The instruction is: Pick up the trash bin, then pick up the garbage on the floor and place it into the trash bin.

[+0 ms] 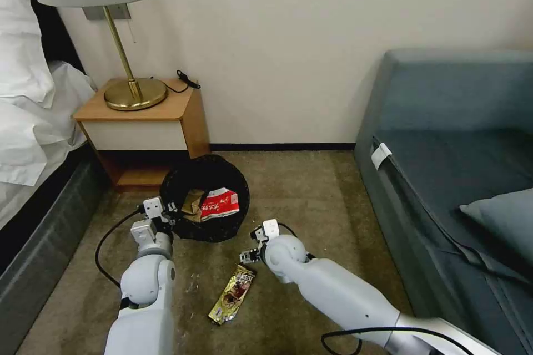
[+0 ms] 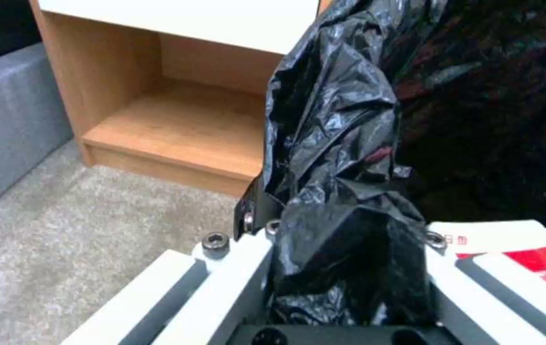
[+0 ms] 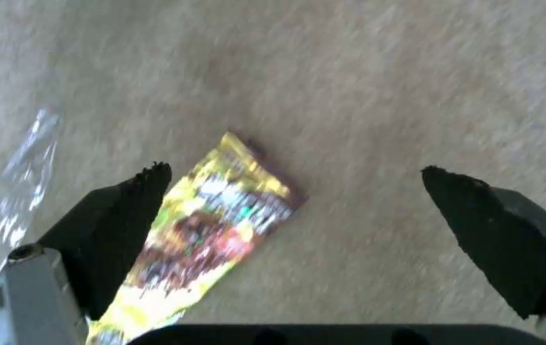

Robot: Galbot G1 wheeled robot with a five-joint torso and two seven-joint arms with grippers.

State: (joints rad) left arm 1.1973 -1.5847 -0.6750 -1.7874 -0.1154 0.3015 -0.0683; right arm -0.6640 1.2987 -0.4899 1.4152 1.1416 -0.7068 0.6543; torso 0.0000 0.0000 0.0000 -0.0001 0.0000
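Nearest me on the carpet lies the gold-brown wrapper (image 1: 233,294), its long axis running from near-left up to far-right, so its far end points at my right tool (image 1: 250,255). That tool hangs just above and beyond the wrapper's far end, fingers spread wide and empty; from the right wrist, one black fingertip (image 3: 151,178) sits over the wrapper's edge and the other is well off over bare carpet, so I judge the tool needs to shift toward the wrapper's middle before closing. My right arm is plainly the nearer one, elbow low, forearm reaching in from the near right. Farther and to the left, my left tool (image 1: 166,212) is clenched on the black-lined rim of the trash bin (image 1: 236,222), which already holds the red-and-white packet (image 1: 220,203).
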